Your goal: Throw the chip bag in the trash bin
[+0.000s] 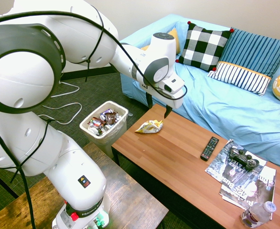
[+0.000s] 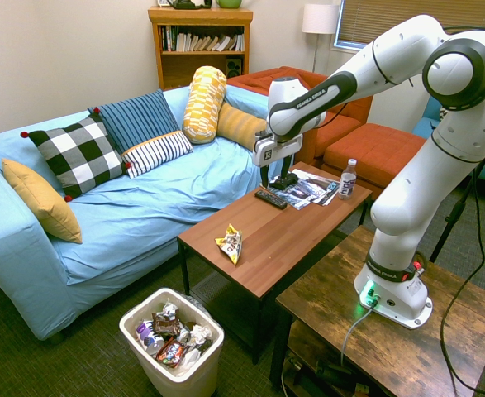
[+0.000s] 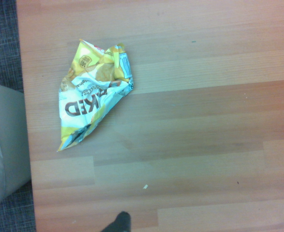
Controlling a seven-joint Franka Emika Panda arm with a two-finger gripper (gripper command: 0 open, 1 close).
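Observation:
The crumpled yellow-and-white chip bag (image 1: 149, 126) (image 2: 230, 242) (image 3: 92, 92) lies on the wooden coffee table (image 1: 178, 157) (image 2: 283, 236) near the end closest to the bin. The white trash bin (image 1: 104, 125) (image 2: 173, 343) stands on the carpet just off that table end, with several crumpled wrappers inside; its rim (image 3: 1, 145) shows in the wrist view. My gripper (image 1: 157, 106) (image 2: 270, 179) hangs open above the table, well above the bag and a little toward the table's middle. Nothing is between its fingers.
Further along the table lie a black remote (image 1: 209, 148) (image 2: 270, 198), a game controller (image 1: 243, 158) on magazines (image 1: 244, 183), and a small water bottle (image 1: 257, 213) (image 2: 349, 178). A blue sofa (image 1: 235, 105) (image 2: 143, 198) with several pillows runs along the table's far side.

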